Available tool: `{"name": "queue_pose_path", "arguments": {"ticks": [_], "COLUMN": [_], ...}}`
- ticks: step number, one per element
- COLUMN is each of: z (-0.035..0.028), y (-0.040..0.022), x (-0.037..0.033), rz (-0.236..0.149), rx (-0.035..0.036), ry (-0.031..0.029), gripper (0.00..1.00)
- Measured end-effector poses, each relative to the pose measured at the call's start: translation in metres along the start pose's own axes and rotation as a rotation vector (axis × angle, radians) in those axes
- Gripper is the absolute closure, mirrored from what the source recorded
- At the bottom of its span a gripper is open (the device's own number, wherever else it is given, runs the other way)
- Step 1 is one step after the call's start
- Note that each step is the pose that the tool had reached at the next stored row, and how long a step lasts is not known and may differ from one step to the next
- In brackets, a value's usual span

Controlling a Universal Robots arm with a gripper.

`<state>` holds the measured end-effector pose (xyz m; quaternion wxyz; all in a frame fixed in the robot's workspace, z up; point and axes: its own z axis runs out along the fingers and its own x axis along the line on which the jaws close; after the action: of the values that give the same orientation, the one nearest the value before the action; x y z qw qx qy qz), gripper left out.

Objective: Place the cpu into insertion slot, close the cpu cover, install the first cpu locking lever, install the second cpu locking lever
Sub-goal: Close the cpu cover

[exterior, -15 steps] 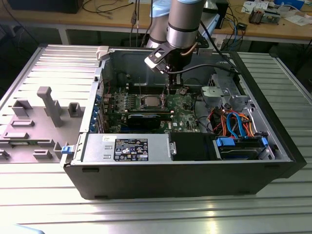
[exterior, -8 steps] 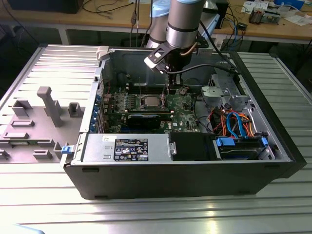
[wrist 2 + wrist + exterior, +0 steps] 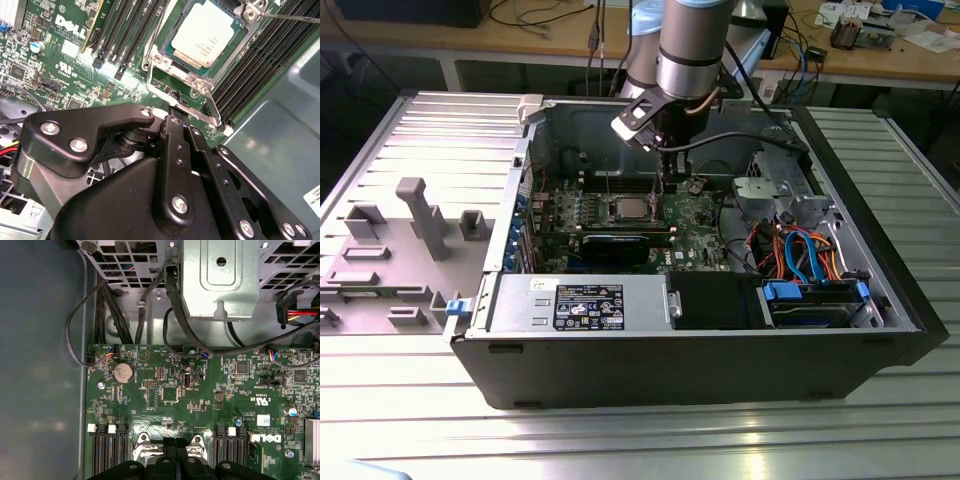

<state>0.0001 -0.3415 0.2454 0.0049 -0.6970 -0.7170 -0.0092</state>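
- The cpu (image 3: 202, 37) lies flat in the insertion slot (image 3: 156, 59) on the green circuit board (image 3: 200, 405), silver top up.
- The cpu cover (image 3: 186, 71) frames it, and its window shows the chip's top.
- 1 thin locking lever (image 3: 200, 112) runs slanted beside the socket, just by the gripper (image 3: 179, 122).
- The gripper hangs over the board inside the open computer case (image 3: 720, 370). Its 2 black fingers (image 3: 172, 145) are drawn together. I cannot tell whether they pinch the lever.

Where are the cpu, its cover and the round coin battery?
cpu (image 3: 207, 35): second wrist view, middle of its silver top.
cpu cover (image 3: 173, 68): second wrist view, frame edge.
coin battery (image 3: 122, 373): first wrist view, its face.
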Motion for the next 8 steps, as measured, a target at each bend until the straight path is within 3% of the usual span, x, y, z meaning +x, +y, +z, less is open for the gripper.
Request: {"name": "queue_pose_path", "arguments": {"ticks": [8], "z": [0.0006], "y": [-0.0056], "x": [0.0002], "rz": [0.0], "rx": [0.001], "ry": [0.0], "gripper": [0.89]}}
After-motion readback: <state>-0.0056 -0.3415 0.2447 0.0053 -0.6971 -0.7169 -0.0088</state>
